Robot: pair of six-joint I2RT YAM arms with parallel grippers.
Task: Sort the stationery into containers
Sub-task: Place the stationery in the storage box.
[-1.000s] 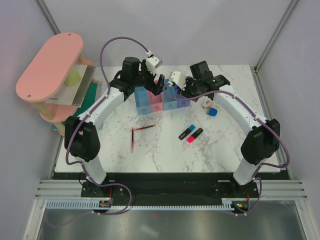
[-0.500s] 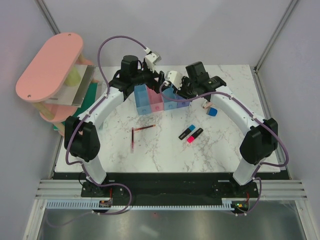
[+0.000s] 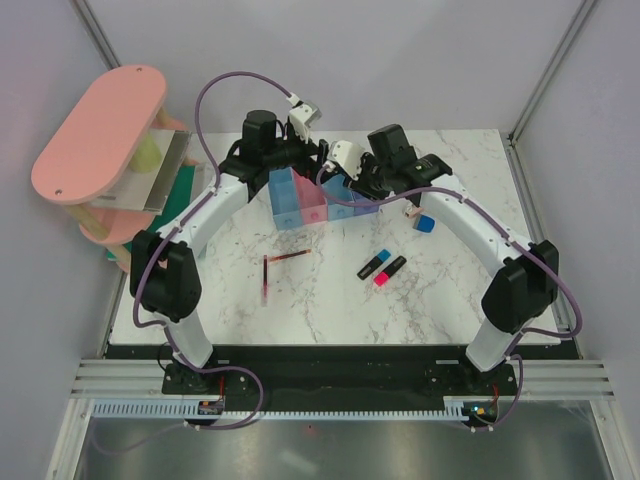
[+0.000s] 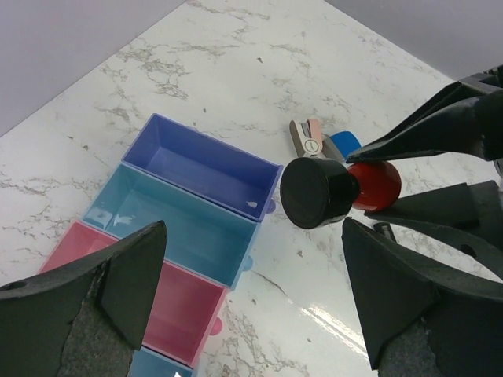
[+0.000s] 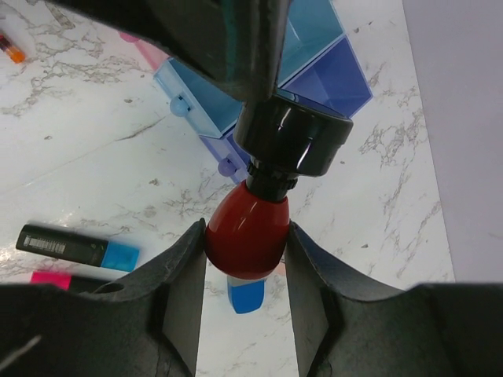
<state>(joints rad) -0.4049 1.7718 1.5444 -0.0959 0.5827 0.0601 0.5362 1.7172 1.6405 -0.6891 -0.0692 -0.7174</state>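
Observation:
My right gripper (image 5: pixel 246 251) is shut on the red body of the red-black capped piece (image 5: pixel 251 228), which hangs just off the end of the purple bin (image 4: pixel 196 165). The containers stand in a row: purple, light blue (image 4: pixel 173 224), pink (image 4: pixel 157 302); the ones in view hold nothing. My left gripper (image 4: pixel 251 306) hovers above them, jaws wide open and empty. The blue block (image 3: pixel 424 223) and beige eraser (image 3: pixel 411 211) lie right of the row. Two dark-red pens (image 3: pixel 288 257) and the blue highlighter (image 3: pixel 374 264) and pink highlighter (image 3: pixel 390 269) lie nearer the table's front.
A big pink oval-topped shelf rack (image 3: pixel 100 130) stands off the table's left edge. Both arms crowd the space over the bins at the table's back. The left arm's dark body (image 5: pixel 196 39) looms close above the held piece.
My right gripper has carried the red-black piece slightly left, closer to the bins. The left arm has drawn back a little. Items on the table have not moved.

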